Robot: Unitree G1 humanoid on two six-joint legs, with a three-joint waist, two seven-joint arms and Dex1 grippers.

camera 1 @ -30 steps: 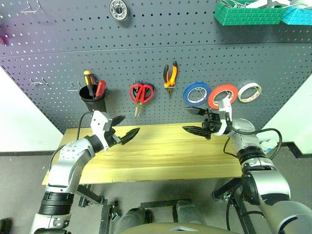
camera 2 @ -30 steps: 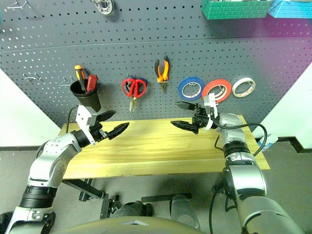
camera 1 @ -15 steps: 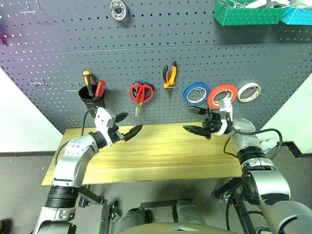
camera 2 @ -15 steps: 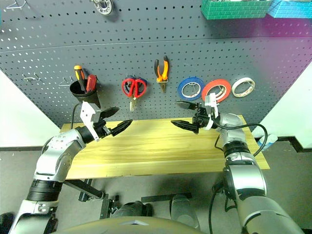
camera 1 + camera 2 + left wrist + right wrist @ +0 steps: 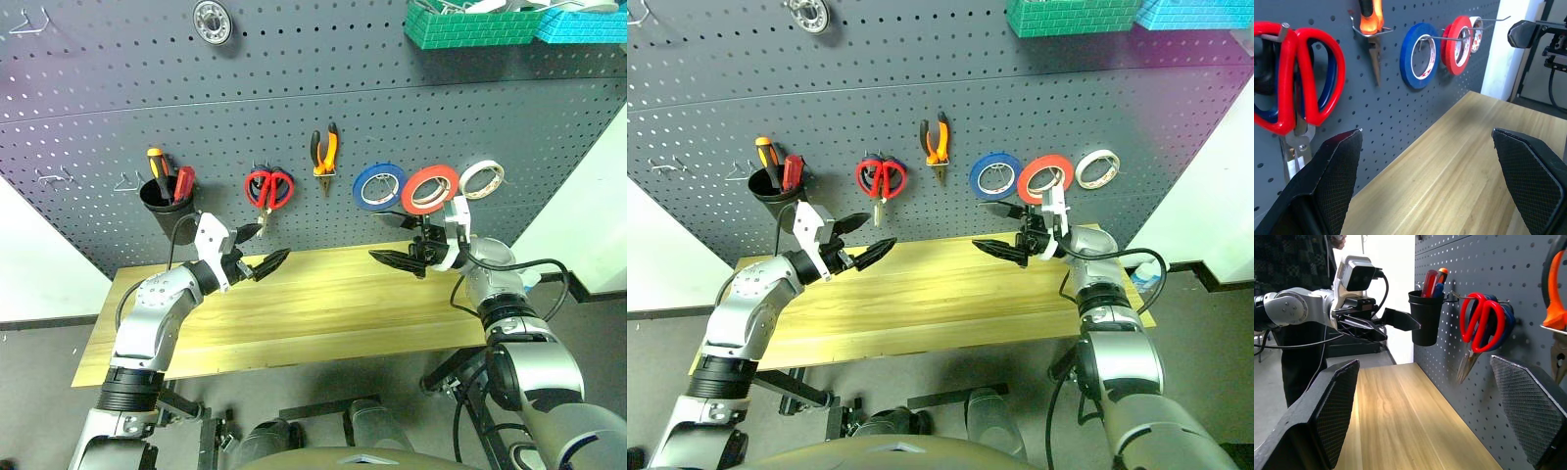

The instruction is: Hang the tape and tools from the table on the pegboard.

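Hanging tape (image 5: 429, 189), pliers (image 5: 325, 154), scissors (image 5: 267, 188)

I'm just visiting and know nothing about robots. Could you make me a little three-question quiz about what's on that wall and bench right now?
1. True or false: the red tape lies flat on the table.
2. Which hangs between the red-handled scissors and the blue tape roll? A) white tape roll B) pliers C) black cup
3. Fill in: both the left gripper and the right gripper have their fingers ____, holding nothing.

Key:
1. False; it hangs on a pegboard hook.
2. B, the pliers.
3. Open.
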